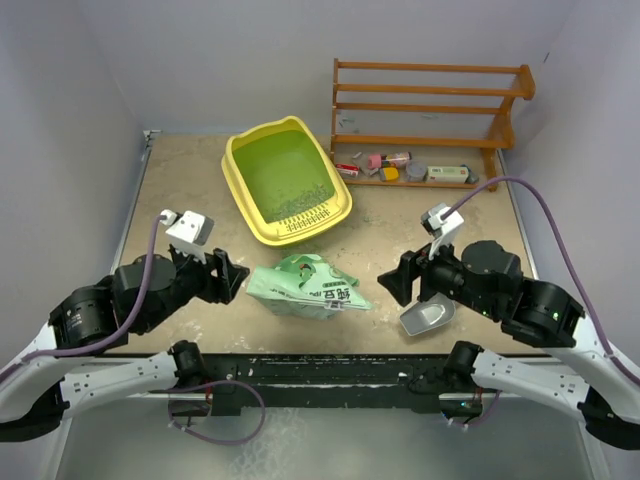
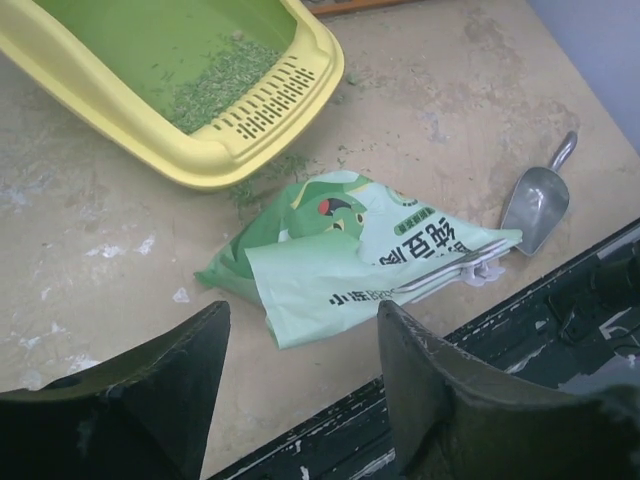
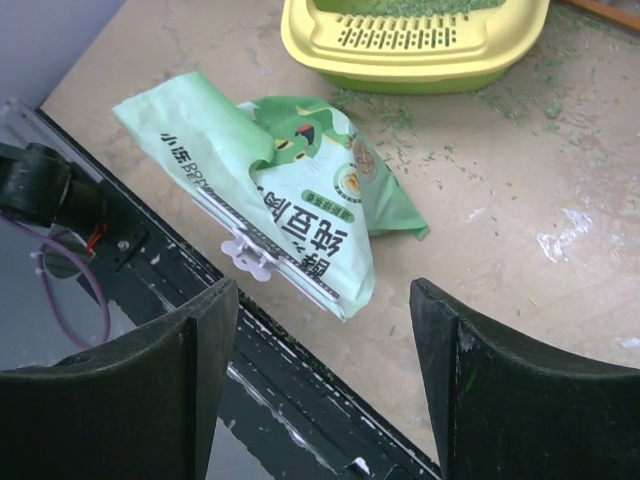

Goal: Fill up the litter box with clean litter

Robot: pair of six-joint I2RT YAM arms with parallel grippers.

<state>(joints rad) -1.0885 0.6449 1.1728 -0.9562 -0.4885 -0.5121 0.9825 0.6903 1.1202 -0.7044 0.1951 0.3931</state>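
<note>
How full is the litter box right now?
Mostly empty. The litter box holds only a thin patch of clean litter beside its slotted grille; the rest of its green floor shows bare.

Two matching robot arms, the left arm [image 1: 100, 310] and the right arm [image 1: 520, 295], have bulky black cylindrical joints and white lower links. They are bolted to a black rail [image 1: 330, 372] along the tabletop's near edge. Each carries a white boxy wrist camera [image 1: 188, 228] and a looping purple cable [image 1: 512, 180]. The left gripper [image 1: 243, 279] and right gripper [image 1: 393, 287] have broad, matte black, tapering fingers [image 2: 150, 390].
</note>
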